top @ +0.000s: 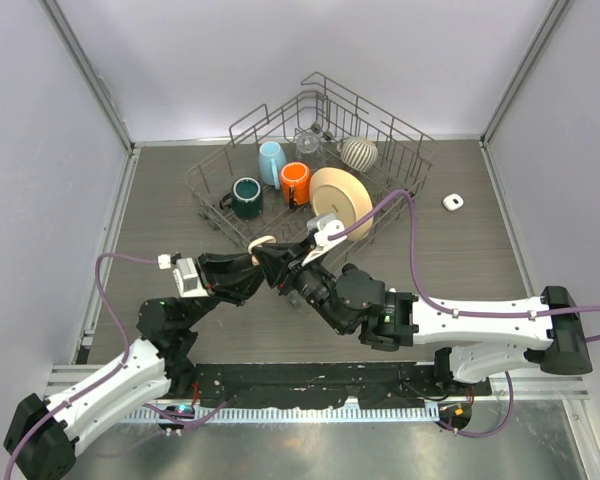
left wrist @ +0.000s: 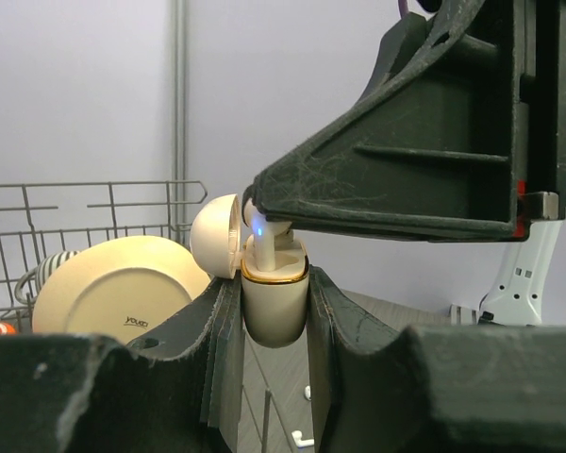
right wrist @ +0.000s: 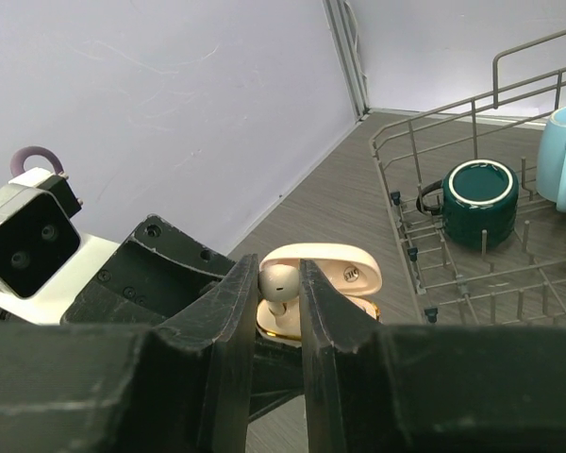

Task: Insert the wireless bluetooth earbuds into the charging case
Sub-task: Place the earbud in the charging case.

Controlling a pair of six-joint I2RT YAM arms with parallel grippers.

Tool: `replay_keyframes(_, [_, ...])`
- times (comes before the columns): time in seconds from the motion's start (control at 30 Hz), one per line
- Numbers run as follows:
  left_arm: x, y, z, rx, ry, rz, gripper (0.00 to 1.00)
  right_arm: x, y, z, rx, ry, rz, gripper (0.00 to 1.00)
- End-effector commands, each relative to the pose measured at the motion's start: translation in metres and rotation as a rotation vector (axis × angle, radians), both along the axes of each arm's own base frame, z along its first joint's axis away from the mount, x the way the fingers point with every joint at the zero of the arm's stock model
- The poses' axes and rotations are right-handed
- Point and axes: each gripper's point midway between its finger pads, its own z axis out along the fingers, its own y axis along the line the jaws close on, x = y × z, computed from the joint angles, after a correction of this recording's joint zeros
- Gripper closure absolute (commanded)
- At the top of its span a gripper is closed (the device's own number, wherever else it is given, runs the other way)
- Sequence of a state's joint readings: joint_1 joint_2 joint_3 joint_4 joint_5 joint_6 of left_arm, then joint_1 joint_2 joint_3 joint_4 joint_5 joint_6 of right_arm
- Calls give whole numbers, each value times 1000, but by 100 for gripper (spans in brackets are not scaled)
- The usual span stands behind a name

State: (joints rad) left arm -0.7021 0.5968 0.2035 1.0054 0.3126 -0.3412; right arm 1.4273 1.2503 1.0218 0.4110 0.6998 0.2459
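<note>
Glossy charging case, smooth white earbud, rough matt black fingers, rack probably metal

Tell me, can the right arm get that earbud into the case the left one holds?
Probably yes: the left gripper holds the charging case upright, lid open, and the earbud in the right gripper sits right at its opening.

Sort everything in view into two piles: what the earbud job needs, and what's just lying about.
Job: open cream charging case with gold rim, in left gripper; glossy white earbud, in right gripper.

Lying about: wire dish rack, dark green mug, light blue mug, orange mug, cream plate, striped cup.
</note>
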Motion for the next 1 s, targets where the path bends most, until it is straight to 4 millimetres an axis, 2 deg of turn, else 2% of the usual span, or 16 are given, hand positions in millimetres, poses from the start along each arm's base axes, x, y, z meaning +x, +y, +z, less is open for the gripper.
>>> replay_keyframes(0.0, [-4, 20, 35, -125, -87, 64, 100, -8, -6, 1, -15, -8, 16, 99])
replay_keyframes(0.33, [-4, 19, 33, -116, -85, 60, 100, -10, -4, 0, -41, -6, 27, 99])
replay_keyframes(0.53, [-8, 14, 31, -86, -100, 34, 100, -6, -6, 3, -47, 6, -1, 88])
replay_keyframes(0.7, [-11, 13, 29, -72, -108, 22, 100, -7, -6, 12, -37, 20, 0, 83])
replay_keyframes(0.8, [-12, 12, 28, -68, -108, 19, 100, -7, -7, 16, -23, 29, 4, 71])
replay_keyframes(0.97, [-13, 10, 27, -54, -110, 5, 100, -8, -10, 25, 1, 33, 6, 65])
